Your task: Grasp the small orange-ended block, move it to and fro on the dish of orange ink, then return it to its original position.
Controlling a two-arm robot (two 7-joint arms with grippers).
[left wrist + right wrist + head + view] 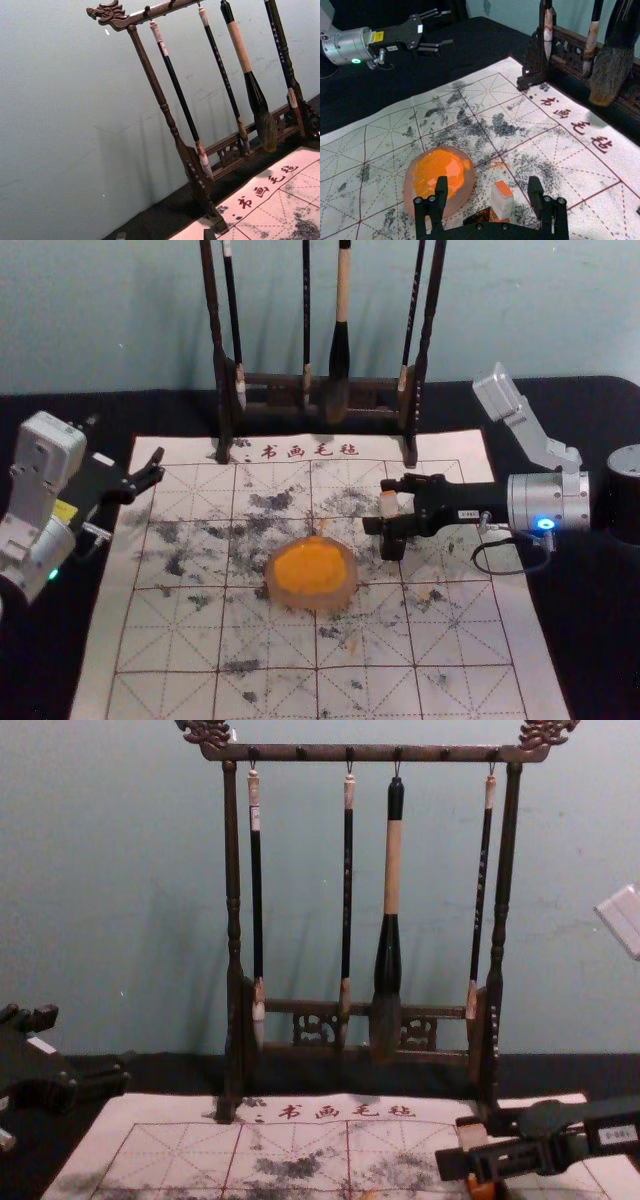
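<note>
R gripper [379, 505]: fingers spread around blk., no contact made
Orange-ended blk. [389, 504]: held by nothing, seen upright betw. those fingers, R of ink dish
Ink dish [349, 591]: set mid-mat
L gripper [158, 465]: parked, fingers parted, far L
Brush rack [233, 930]: placed far side, w/ 4 brushes hung

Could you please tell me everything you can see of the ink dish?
The dish is round and pinkish, its material looking like glass or plastic. Orange ink covers most of its inside, glossy and uneven at the edge. It lies flat on the mat, in front of the brush stand, with the open right gripper to its right, apart from it.
</note>
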